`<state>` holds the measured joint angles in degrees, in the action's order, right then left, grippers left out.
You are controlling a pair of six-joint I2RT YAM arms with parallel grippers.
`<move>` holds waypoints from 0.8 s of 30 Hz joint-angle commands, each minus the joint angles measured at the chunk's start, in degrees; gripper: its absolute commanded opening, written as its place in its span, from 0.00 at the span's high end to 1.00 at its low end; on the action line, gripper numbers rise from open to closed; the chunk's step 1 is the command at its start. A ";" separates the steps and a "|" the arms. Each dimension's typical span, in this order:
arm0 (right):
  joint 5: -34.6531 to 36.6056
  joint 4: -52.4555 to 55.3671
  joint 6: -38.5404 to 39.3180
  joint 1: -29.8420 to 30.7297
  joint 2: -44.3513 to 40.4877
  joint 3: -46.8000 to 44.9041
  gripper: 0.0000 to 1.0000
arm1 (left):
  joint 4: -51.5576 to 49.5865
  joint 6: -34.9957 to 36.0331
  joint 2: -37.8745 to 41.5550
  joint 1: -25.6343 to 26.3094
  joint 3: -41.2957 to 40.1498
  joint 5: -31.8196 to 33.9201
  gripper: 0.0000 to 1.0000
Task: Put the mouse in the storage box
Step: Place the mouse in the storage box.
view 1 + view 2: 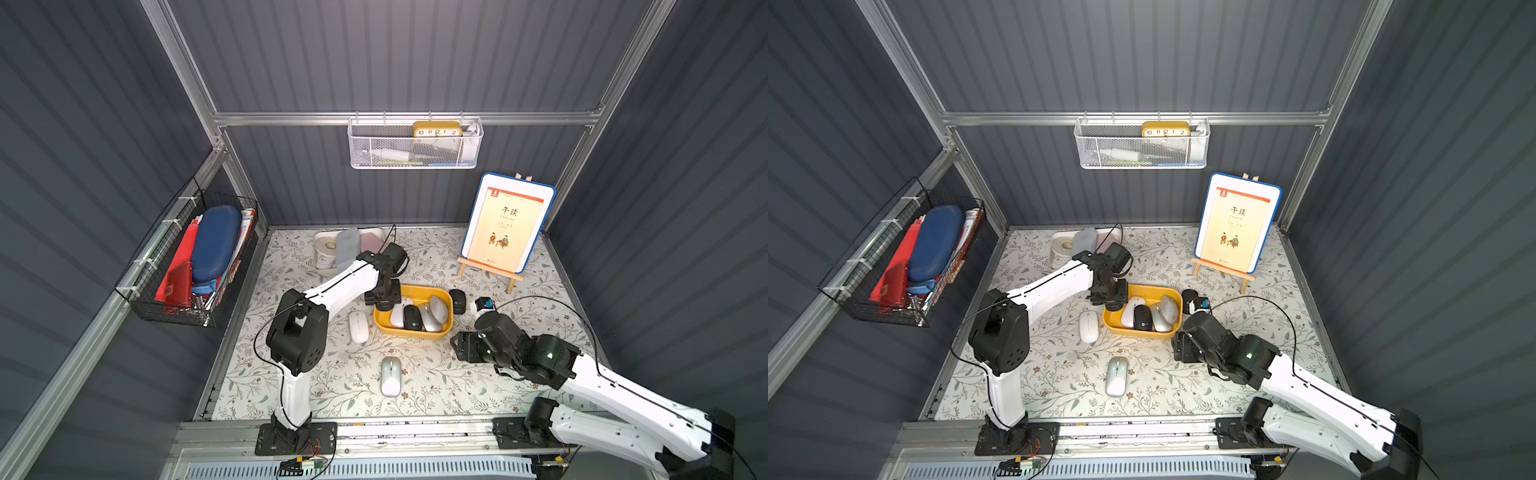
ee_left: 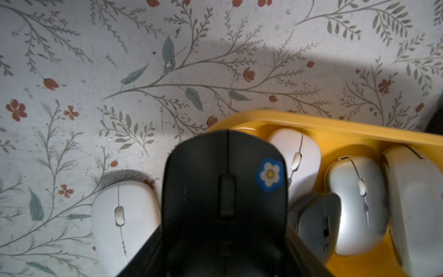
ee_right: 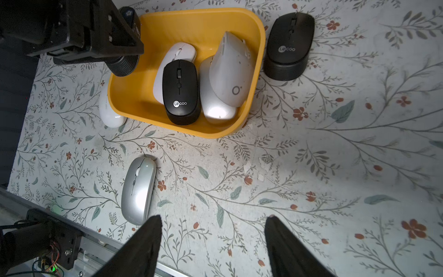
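Four mice (image 3: 181, 91) in shallow yellow plastic tub (image 3: 191, 24); left fingers (image 2: 143, 261), over its corner, clamp black flower-stickered plastic mouse (image 2: 203, 182); right fingers (image 3: 143, 247) apart, empty.

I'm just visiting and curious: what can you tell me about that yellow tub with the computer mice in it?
The storage box is a shallow, glossy yellow plastic tub with rounded corners, standing flat on the floral table mat. Inside lie a white mouse, a black Lecoo mouse, a silver mouse and a pale grey mouse leaning on it. The left gripper holds a flower-stickered black mouse over one corner.
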<state>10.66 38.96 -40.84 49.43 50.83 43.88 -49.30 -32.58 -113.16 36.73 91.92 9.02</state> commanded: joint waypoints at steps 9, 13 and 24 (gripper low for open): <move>-1.47 -1.46 0.92 -1.27 1.12 -1.41 0.28 | -1.22 5.18 -2.12 1.97 -1.63 -7.96 0.68; -2.02 -2.39 0.42 -1.29 0.59 -2.80 0.28 | -2.52 4.04 -1.78 4.35 0.99 -8.10 0.67; -2.37 -3.25 0.04 -1.44 -0.02 -4.13 0.28 | -3.75 -0.06 -2.64 5.92 -0.28 -6.12 0.68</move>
<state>8.56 36.03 -40.49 48.21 51.51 40.84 -50.15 -29.87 -114.17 42.28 93.32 6.57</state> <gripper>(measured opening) 0.724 0.628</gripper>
